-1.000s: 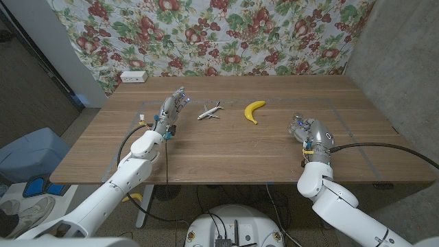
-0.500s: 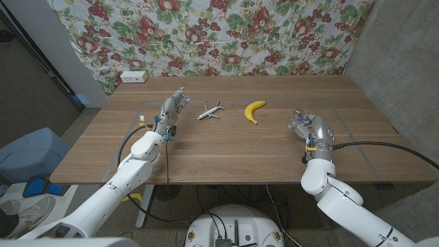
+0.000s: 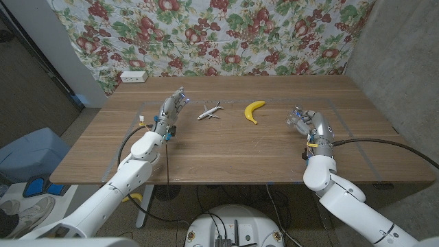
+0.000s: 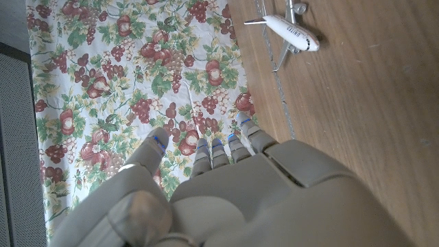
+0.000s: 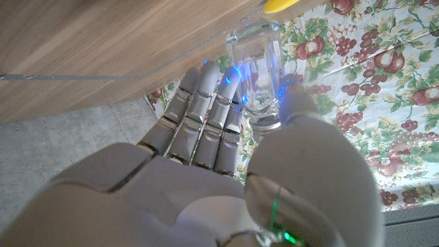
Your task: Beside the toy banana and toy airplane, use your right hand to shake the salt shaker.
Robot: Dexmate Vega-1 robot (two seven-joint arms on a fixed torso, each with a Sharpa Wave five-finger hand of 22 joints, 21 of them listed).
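Both arms are glossy white rounded shells with black cables trailing off them, ending in a grey-beige left hand [image 3: 169,112] and right hand [image 3: 315,128] whose segmented fingers [image 5: 206,103] carry small blue lights.

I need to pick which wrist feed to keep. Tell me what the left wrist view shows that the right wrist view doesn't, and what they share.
The left wrist view has the toy airplane lying on the table beyond the left hand, which holds nothing. The right wrist view has the right hand gripping the clear salt shaker, with a yellow edge of the toy banana at the frame's border. Both show the wooden tabletop and the fruit-patterned cloth.
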